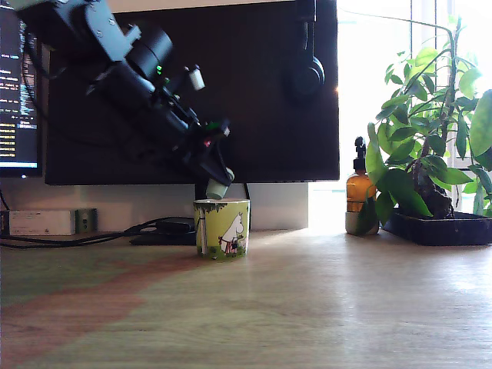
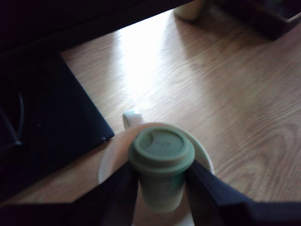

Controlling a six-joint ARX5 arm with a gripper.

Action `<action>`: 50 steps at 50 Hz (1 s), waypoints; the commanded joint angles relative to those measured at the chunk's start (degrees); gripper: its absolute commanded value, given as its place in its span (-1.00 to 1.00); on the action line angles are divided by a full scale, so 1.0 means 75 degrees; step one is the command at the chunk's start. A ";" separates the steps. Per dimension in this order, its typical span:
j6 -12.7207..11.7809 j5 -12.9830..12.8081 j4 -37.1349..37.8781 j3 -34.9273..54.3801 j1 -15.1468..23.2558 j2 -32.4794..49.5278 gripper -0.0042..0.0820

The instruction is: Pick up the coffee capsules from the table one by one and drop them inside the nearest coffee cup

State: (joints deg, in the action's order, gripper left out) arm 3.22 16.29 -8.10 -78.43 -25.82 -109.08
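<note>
Black robot arm is slanting down from the exterior view's upper left toward the centre, its claw (image 1: 217, 183) pointing diagonally downward. The claw is gripping a pale mint-green capsule (image 1: 218, 189) just above the rim of the yellow-green coffee cup (image 1: 221, 228). The cup is standing upright on the light wood-grain table (image 1: 307, 307), in front of a large dark monitor (image 1: 261, 92). An amber pump bottle (image 1: 360, 192) and a leafy potted plant (image 1: 430, 138) are sitting close together at the exterior view's right.

From the wrist view, two dark fingers (image 2: 123, 193) are pressing the capsule's (image 2: 161, 155) sides, its flat rim facing the camera. The cup's pale opening (image 2: 110, 162) is lying directly beneath it.
</note>
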 commanded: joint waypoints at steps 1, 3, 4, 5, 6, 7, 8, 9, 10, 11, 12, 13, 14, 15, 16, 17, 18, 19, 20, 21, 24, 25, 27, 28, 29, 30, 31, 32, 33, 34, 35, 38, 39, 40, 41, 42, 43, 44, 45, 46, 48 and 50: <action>0.0236 -0.0038 -0.0064 -0.0189 -0.0009 -0.0210 -0.41; 0.0236 -0.0041 -0.0114 -0.0221 -0.0009 -0.0259 -0.41; 0.0236 -0.0038 -0.0134 -0.0221 -0.0009 -0.0259 -0.41; 0.0236 -0.0041 -0.0154 -0.0221 -0.0009 -0.0259 -0.41; 0.0274 -0.0044 -0.0169 -0.0221 -0.0009 -0.0259 -0.41; 0.0274 -0.0041 -0.0181 -0.0221 -0.0009 -0.0259 -0.41; 0.0274 -0.0041 -0.0187 -0.0221 -0.0009 -0.0259 -0.41; 0.0315 -0.0041 -0.0184 -0.0221 -0.0009 -0.0259 -0.41; 0.0315 -0.0041 -0.0178 -0.0221 -0.0009 -0.0259 -0.41; 0.0315 -0.0041 -0.0175 -0.0221 -0.0009 -0.0259 -0.41; 0.0315 -0.0041 -0.0172 -0.0224 -0.0009 -0.0259 -0.41; 0.0315 -0.0041 -0.0175 -0.0227 -0.0009 -0.0259 -0.41; 0.0315 -0.0041 -0.0181 -0.0230 -0.0009 -0.0259 -0.41; 0.0315 -0.0041 -0.0184 -0.0230 -0.0009 -0.0259 -0.41; 0.0315 -0.0041 -0.0189 -0.0230 -0.0009 -0.0259 -0.41; 0.0315 -0.0041 -0.0201 -0.0230 -0.0009 -0.0259 -0.41; 0.0315 -0.0041 -0.0210 -0.0230 -0.0009 -0.0259 -0.41; 0.0315 -0.0041 -0.0221 -0.0230 -0.0009 -0.0259 -0.41; 0.0315 -0.0041 -0.0230 -0.0230 -0.0009 -0.0259 -0.41; 0.0321 -0.0041 -0.0233 -0.0230 -0.0009 -0.0259 -0.41; 0.0321 -0.0041 -0.0236 -0.0230 -0.0009 -0.0259 -0.41; 0.0321 -0.0041 -0.0233 -0.0230 -0.0009 -0.0259 -0.41; 0.0321 -0.0041 -0.0236 -0.0230 -0.0009 -0.0259 -0.41; 0.0321 -0.0041 -0.0239 -0.0230 -0.0009 -0.0259 -0.41; 0.0321 -0.0041 -0.0242 -0.0230 -0.0009 -0.0259 -0.41; 0.0321 -0.0041 -0.0245 -0.0230 -0.0009 -0.0259 -0.41; 0.0321 -0.0041 -0.0245 -0.0230 -0.0009 -0.0259 -0.41; 0.0321 -0.0041 -0.0245 -0.0230 -0.0009 -0.0259 -0.41; 0.0321 -0.0041 -0.0242 -0.0230 -0.0009 -0.0259 -0.41; 0.0321 -0.0041 -0.0242 -0.0230 -0.0009 -0.0259 -0.41; 0.0321 -0.0044 -0.0242 -0.0230 -0.0009 -0.0259 -0.41; 0.0321 -0.0041 -0.0248 -0.0230 -0.0009 -0.0259 -0.40; 0.0321 -0.0041 -0.0251 -0.0230 -0.0009 -0.0256 -0.39; 0.0321 -0.0038 -0.0254 -0.0230 -0.0009 -0.0256 -0.36; 0.0321 -0.0038 -0.0254 -0.0230 -0.0009 -0.0256 -0.31; 0.0321 -0.0038 -0.0254 -0.0230 -0.0009 -0.0256 -0.22; 0.0323 -0.0041 -0.0248 -0.0230 -0.0009 -0.0254 -0.10; 0.0323 -0.0041 -0.0242 -0.0230 -0.0012 -0.0254 0.03; 0.0323 -0.0041 -0.0242 -0.0230 -0.0012 -0.0251 0.17; 0.0323 -0.0047 -0.0248 -0.0230 -0.0015 -0.0248 0.32; 0.0323 -0.0105 -0.0274 -0.0230 -0.0017 -0.0242 0.56; 0.0323 -0.0119 -0.0318 -0.0230 -0.0017 -0.0242 0.67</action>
State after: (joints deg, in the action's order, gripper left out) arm 5.15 15.49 -10.41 -80.07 -25.82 -109.27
